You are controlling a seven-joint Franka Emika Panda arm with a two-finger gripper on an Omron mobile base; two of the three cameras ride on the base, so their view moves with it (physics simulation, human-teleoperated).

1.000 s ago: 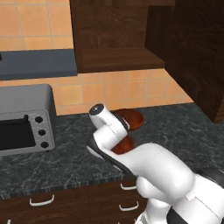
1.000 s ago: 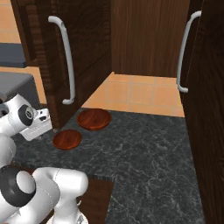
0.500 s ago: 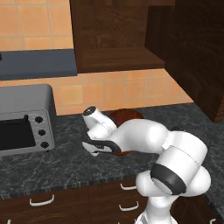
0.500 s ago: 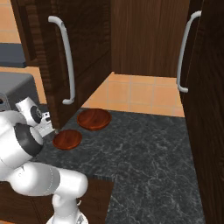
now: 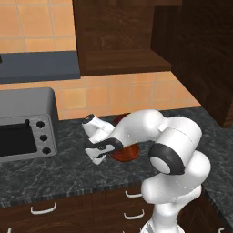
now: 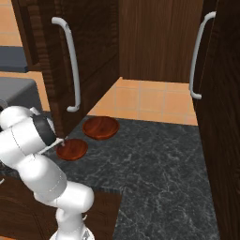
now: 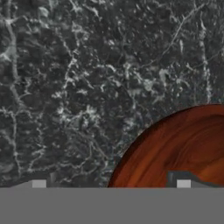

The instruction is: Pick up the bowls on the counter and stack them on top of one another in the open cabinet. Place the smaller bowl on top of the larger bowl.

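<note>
My gripper [image 7: 111, 183], fingers spread apart, straddles the rim of the round, glossy wood-grained smaller bowl [image 7: 179, 148] on the veined stone counter [image 7: 78, 78].

Even, soft rendered light; faint shadows, slightly blurry hand view.

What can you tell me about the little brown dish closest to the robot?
The smaller bowl is a round, shallow, almost saucer-like dish with a glossy reddish-brown wood grain. It sits upright on the dark marbled counter, apart from the larger bowl behind it. The hand view shows its ringed grain close up, with one fingertip of the tool over it and the other over the counter. Nothing grips it yet.
</note>
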